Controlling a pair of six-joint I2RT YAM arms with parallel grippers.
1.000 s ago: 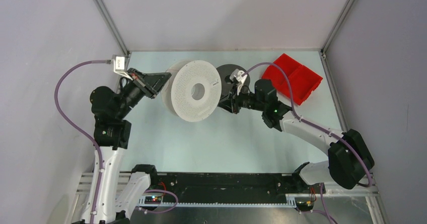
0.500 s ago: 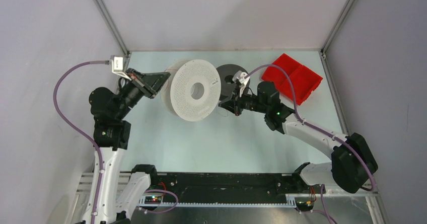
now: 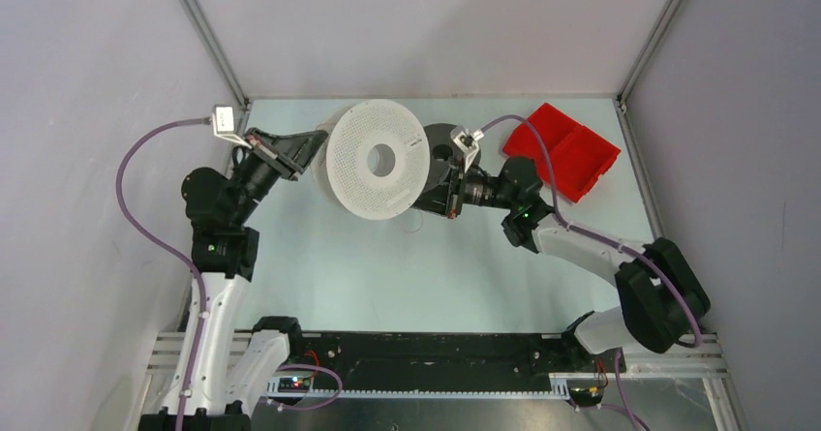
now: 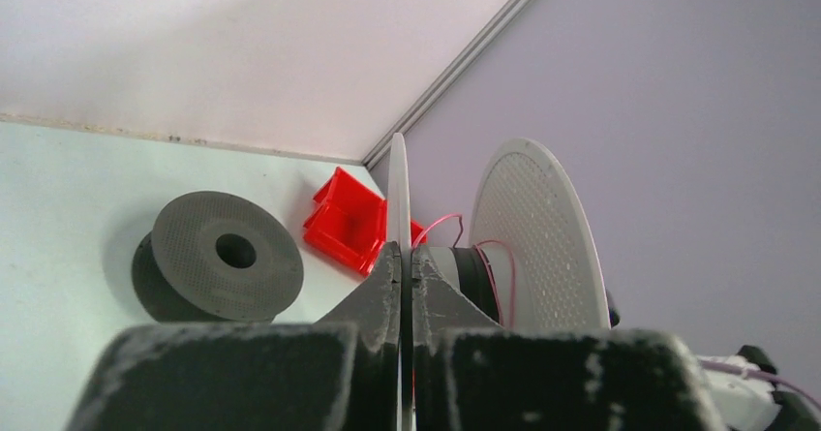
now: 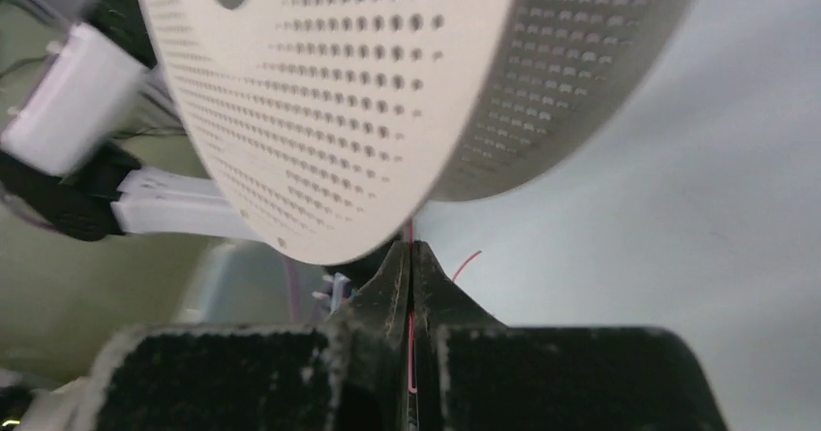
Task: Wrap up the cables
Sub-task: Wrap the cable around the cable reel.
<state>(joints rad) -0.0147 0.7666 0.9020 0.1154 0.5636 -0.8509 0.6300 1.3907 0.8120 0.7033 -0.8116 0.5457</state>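
The left fingers (image 4: 380,291) are closed tight on the thin rim of the white spool (image 4: 528,237). Just right of the fingers, a pink strand (image 4: 436,224) loops near its hub. Left of them the dark grey spool (image 4: 194,247) rests on the bench (image 4: 68,208), and a red bin (image 4: 349,220) sits beyond the fingertips.

White spool (image 3: 360,184) is hole-dotted, the other spool (image 4: 189,261) dark grey, the tray (image 3: 544,127) red.

Left pincer (image 3: 318,144) and right pincer (image 3: 448,200) — both pinched closed — point inward toward each other.
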